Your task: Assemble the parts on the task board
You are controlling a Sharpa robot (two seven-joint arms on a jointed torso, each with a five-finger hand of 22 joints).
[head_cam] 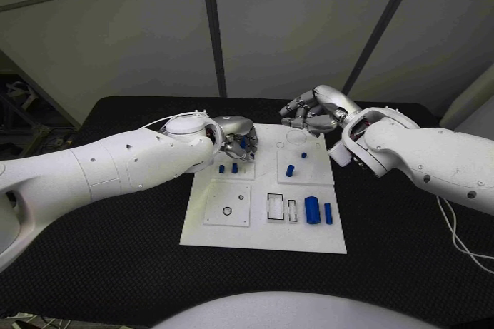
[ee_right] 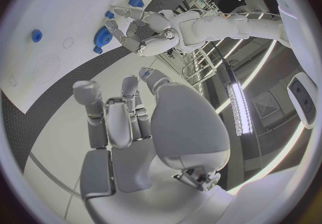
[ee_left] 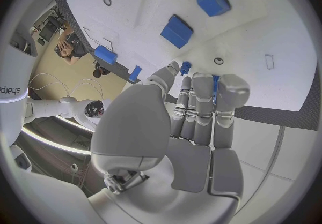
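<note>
Head view: the left hand (head_cam: pixel 235 140) reaches for a thin blue pin (ee_left: pixel 215 86) over the board's (head_cam: pixel 206 229) far-left corner, probably to seat it there. The right hand (head_cam: pixel 312 112) hovers behind the far edge, fingers curled, empty.

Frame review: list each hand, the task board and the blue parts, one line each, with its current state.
left hand: over the board's far left, fingers part open around a thin blue part, not yet holding it
right hand: raised beyond the board's far edge, fingers curled, holding nothing
task board: flat on the table
two blue pegs: upright in the board
blue cylinder: lying on the board
</note>
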